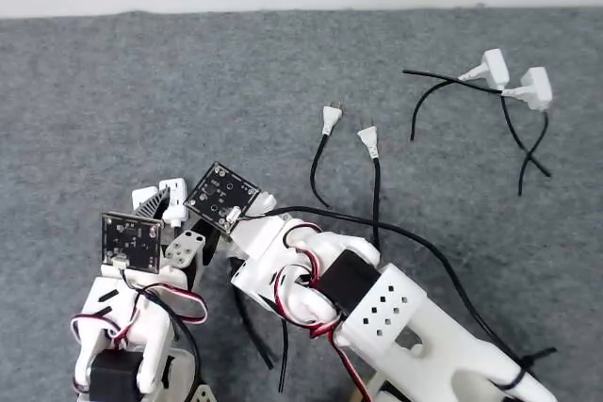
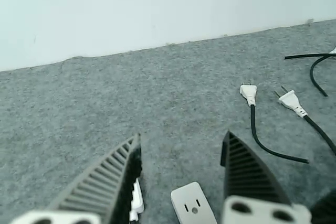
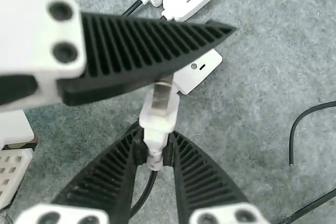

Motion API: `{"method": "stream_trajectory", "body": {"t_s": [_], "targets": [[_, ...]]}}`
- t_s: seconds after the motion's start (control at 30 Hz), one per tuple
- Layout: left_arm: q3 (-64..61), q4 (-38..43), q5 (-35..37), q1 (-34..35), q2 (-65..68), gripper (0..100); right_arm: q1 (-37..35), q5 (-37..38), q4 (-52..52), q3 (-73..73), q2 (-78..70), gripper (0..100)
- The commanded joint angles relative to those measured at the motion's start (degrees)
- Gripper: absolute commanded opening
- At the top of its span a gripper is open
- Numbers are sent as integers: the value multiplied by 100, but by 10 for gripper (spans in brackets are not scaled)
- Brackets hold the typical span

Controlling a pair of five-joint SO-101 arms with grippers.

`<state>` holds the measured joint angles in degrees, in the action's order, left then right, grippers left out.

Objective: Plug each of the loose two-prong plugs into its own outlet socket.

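Clamping a plug [image 3: 157, 116], the right gripper [image 3: 156, 139] aims prongs at the socket [image 2: 193, 205] — lower left of the high view — straddled by the wide-spread left gripper [image 2: 182, 137].

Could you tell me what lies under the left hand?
A white outlet socket lies on the carpet between the left hand's open fingers. One finger hides whether the right hand's plug reaches it.
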<state>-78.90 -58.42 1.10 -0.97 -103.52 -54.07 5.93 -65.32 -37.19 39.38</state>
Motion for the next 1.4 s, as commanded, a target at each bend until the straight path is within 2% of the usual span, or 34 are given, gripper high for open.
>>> {"method": "stream_trajectory", "body": {"t_s": [0.0, 0.4, 0.6, 0.8, 1.07, 1.37], "targets": [[374, -53, -35, -18, -105, 246, 66, 18, 57, 325, 13, 8], [901, -475, -35, -35, -105, 246, 66, 18, 57, 334, 13, 8], [980, -703, -70, -642, -105, 246, 66, 44, -4, 343, 13, 8], [716, -563, -193, -659, -105, 246, 66, 35, -119, 352, 48, 8], [-40, 35, -466, -695, -105, 246, 66, 26, -479, 343, 1015, 8], [-242, 176, -466, -703, -105, 246, 66, 26, -558, 352, 1200, 8]]}}
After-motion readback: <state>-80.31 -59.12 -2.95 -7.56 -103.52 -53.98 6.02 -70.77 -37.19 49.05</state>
